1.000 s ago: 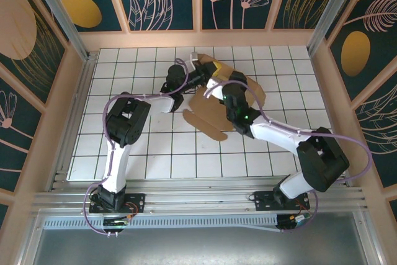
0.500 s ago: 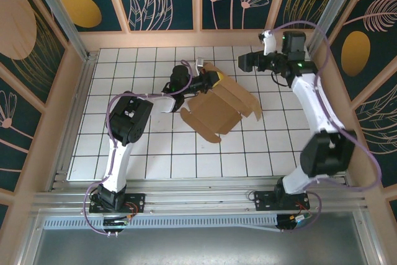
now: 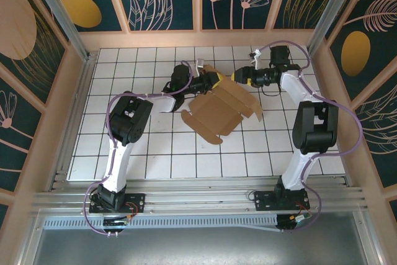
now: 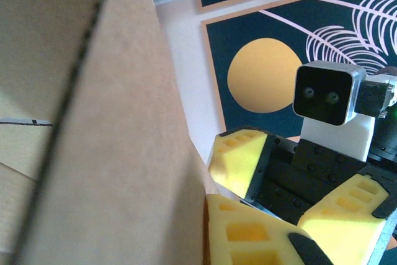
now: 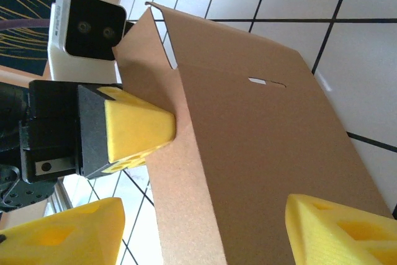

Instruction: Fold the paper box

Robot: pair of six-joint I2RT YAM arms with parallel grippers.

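Paper box, long axis diagonal across the table grid

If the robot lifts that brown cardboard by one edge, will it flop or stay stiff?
Probably fairly stiff: the paper box has a flap standing up where the left gripper pinches it. It likely bends easily along its creases. It looks thin, so probably light.

The paper box, plain brown cardboard, lies spread over the white grid table. The left gripper pinches its creased back flap, one yellow pad flat against it, below the left wrist camera. The right gripper has its yellow fingers wide apart, with cardboard between them.
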